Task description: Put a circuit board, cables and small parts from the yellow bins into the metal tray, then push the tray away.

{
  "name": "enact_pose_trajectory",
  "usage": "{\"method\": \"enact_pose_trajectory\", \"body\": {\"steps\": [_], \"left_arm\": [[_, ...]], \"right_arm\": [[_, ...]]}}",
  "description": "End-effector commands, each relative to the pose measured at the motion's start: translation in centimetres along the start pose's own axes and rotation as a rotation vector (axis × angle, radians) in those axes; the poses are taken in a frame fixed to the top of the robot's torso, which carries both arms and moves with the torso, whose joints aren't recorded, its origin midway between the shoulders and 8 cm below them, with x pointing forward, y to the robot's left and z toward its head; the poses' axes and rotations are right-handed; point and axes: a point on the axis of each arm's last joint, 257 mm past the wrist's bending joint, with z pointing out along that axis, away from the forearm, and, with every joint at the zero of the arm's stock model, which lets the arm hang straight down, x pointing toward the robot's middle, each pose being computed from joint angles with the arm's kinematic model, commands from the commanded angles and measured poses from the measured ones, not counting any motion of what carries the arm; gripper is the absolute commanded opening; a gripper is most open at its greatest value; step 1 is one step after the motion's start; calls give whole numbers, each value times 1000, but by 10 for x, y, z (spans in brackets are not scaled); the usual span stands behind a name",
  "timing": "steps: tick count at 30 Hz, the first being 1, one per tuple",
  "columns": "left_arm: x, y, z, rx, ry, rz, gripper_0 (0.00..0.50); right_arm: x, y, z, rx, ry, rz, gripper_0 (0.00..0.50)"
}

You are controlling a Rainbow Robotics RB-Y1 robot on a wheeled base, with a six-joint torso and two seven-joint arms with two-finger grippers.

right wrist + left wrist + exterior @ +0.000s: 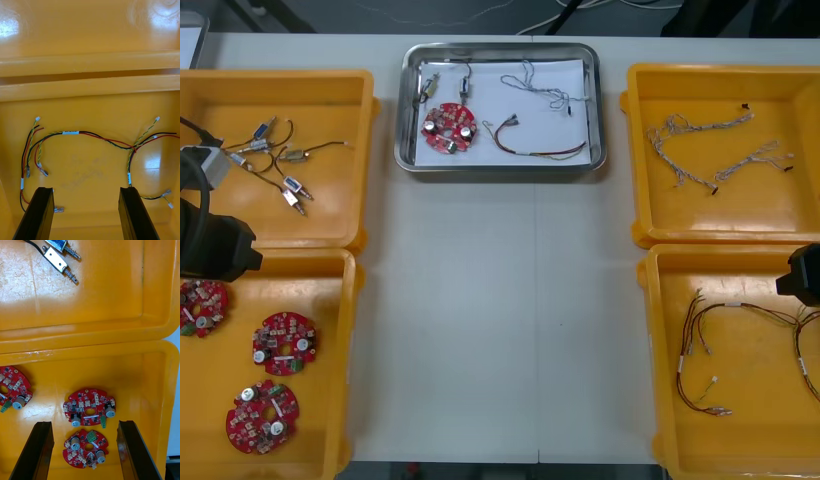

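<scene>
The metal tray (600, 150) sits at the far middle of the table, white inside. It holds a round red circuit board (449, 127), small metal parts (427, 85), a blue and white cable (546, 88) and a red and yellow cable (535, 148). My left gripper (84, 450) stands open above the near left yellow bin (340, 380), with two red circuit boards (89, 410) lying between its fingers. My right gripper (85, 213) is open over the near right bin (660, 350), above red and yellow cables (93, 137). Neither holds anything.
The far left bin (365, 150) holds several small metal parts (280, 160) on wires. The far right bin (635, 160) holds blue and white cables (710, 150). The left arm (210, 240) rises at the left edge, the right arm (802, 275) at the right edge.
</scene>
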Motion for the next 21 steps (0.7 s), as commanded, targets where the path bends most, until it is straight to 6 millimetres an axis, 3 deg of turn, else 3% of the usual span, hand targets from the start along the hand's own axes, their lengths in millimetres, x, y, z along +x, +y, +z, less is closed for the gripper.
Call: {"method": "enact_pose_trajectory", "body": {"steps": [1,21], "left_arm": [[0,15,-11,-44,-14,68,500],[0,15,-11,-44,-14,68,500]], "right_arm": [[-6,-3,-8,2,-45,2,500],[-7,-2,-8,0,-46,-4,500]]}}
